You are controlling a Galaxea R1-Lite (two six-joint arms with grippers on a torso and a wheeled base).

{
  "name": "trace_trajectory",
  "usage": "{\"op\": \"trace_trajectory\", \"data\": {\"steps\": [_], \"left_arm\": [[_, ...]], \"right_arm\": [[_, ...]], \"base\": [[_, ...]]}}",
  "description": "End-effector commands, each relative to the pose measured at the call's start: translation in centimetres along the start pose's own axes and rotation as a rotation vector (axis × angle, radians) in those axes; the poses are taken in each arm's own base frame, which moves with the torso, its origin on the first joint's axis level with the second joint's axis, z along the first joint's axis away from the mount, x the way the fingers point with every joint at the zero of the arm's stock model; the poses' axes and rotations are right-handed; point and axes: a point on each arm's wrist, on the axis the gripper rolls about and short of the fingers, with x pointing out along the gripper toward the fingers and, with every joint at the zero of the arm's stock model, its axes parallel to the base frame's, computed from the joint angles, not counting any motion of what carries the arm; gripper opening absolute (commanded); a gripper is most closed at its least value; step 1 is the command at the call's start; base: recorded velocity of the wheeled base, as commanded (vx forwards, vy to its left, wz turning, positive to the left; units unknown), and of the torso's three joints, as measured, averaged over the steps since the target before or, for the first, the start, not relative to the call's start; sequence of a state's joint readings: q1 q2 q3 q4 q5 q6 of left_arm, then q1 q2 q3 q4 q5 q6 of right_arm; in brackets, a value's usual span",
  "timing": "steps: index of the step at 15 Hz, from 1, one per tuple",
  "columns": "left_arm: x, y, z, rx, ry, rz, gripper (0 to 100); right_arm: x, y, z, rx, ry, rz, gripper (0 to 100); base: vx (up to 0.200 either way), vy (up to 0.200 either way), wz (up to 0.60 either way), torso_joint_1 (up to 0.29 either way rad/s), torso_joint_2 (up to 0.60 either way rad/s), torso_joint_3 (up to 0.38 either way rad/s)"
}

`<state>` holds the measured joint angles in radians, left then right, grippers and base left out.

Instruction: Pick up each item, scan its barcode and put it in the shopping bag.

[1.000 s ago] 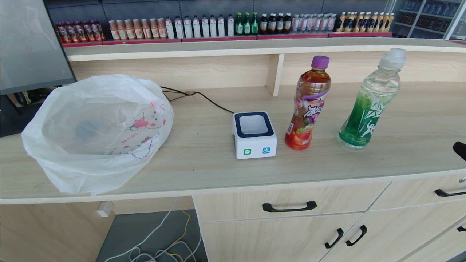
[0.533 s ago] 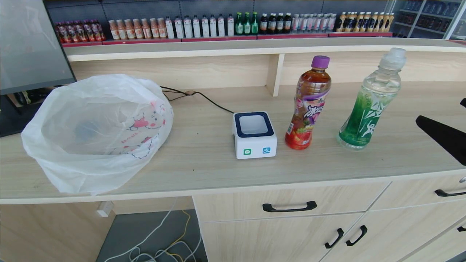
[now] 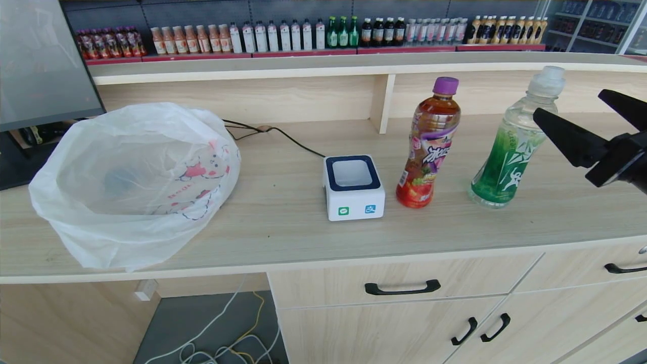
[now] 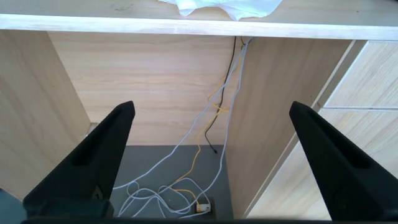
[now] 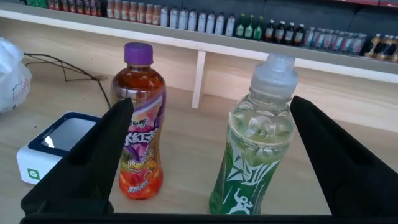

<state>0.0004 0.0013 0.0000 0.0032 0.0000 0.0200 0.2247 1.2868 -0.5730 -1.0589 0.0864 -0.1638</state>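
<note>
A red tea bottle with a purple cap [image 3: 428, 146] and a clear bottle with a green label [image 3: 510, 151] stand upright on the wooden counter [image 3: 283, 222], right of the white scanner [image 3: 352, 187]. The white shopping bag [image 3: 134, 177] sits open at the counter's left. My right gripper [image 3: 568, 102] hangs open in the air just right of the green bottle's upper part, holding nothing. From its wrist, the tea bottle [image 5: 140, 124] and the green bottle [image 5: 252, 155] stand ahead of the right gripper [image 5: 212, 102]. My left gripper [image 4: 211, 106] is open above the level of the counter edge.
A black cable [image 3: 283, 135] runs from the scanner to the back wall. A raised shelf [image 3: 354, 68] with a divider borders the counter's rear. Drawers with black handles [image 3: 402, 288] are below. Loose cables [image 4: 186, 186] lie on the floor under the counter.
My right gripper has come up from the right edge and moved in toward the green bottle. The bottles, scanner and bag have not moved.
</note>
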Motion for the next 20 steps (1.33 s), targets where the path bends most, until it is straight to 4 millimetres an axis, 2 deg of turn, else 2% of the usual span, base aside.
{"op": "trace_trajectory", "data": {"steps": [1,5,8,11,15,20], "left_arm": [[0.0,0.0,0.0,0.0,0.0,0.0,100],[0.0,0.0,0.0,0.0,0.0,0.001,100],[0.0,0.0,0.0,0.0,0.0,0.001,100],[0.0,0.0,0.0,0.0,0.0,0.001,100],[0.0,0.0,0.0,0.0,0.0,0.001,100],[0.0,0.0,0.0,0.0,0.0,0.0,100]], "right_arm": [[2.0,0.0,-1.2,0.007,0.036,-0.009,100],[2.8,0.3,-1.9,0.025,0.043,-0.011,100],[3.0,2.3,-3.3,0.056,0.088,0.072,100],[3.9,2.9,-4.9,0.059,0.139,0.091,100],[4.2,4.9,-5.5,0.08,0.155,0.16,100],[4.9,6.8,-6.6,0.12,0.204,0.16,100]], "base": [[0.0,0.0,0.0,0.0,0.0,0.0],[0.0,0.0,0.0,0.0,0.0,0.0],[0.0,0.0,0.0,0.0,0.0,0.0],[0.0,0.0,0.0,0.0,0.0,0.0],[0.0,0.0,0.0,0.0,0.0,0.0],[0.0,0.0,0.0,0.0,0.0,0.0]]}}
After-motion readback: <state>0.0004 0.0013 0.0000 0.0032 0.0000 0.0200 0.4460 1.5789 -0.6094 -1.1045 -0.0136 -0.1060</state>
